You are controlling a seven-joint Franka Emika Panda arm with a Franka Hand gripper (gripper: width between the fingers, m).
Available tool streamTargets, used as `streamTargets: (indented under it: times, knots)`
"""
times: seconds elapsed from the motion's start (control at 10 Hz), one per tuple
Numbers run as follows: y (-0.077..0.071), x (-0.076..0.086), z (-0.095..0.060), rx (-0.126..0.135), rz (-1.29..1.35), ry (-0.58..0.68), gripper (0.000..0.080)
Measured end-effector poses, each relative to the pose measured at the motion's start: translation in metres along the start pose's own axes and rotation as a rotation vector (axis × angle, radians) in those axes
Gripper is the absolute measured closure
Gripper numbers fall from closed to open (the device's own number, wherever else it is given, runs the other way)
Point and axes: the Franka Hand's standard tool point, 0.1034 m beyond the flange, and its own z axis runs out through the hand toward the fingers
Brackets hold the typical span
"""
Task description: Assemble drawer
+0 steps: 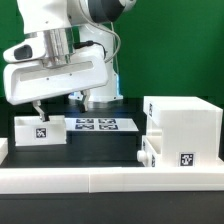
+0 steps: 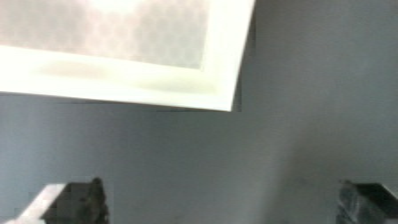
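Observation:
The tall white box-like shell (image 1: 185, 122) stands at the exterior view's right with a tag on its front. A shallow white tray (image 1: 151, 150) sticks out of its lower left side. The other tray (image 1: 40, 131), with a tag on its front, lies on the dark table at the exterior view's left. My gripper (image 1: 38, 108) hangs close to this tray, open and empty. In the wrist view a blurred corner of the tray (image 2: 125, 50) shows ahead of my gripper (image 2: 221, 205). Both fingertips (image 2: 71, 202) stand wide apart.
The marker board (image 1: 97, 124) lies flat at the middle back, in front of the arm's base. A long low white border rail (image 1: 100, 178) runs along the table's front edge. Green wall behind.

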Motion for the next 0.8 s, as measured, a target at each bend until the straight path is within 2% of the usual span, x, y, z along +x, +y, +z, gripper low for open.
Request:
streamTargets:
  times: [0.2,0.3,0.6,0.8]
  knots:
    - [0.0,0.0,0.0,-0.005,-0.006,0.002,0.015]
    - [0.001,-0.007,0.0,-0.033,-0.007,0.019,0.015]
    - [-0.009,-0.047,0.007,-0.118,0.01,0.059,0.015]
    - [-0.008,-0.063,0.015,-0.143,0.011,0.067,0.015]
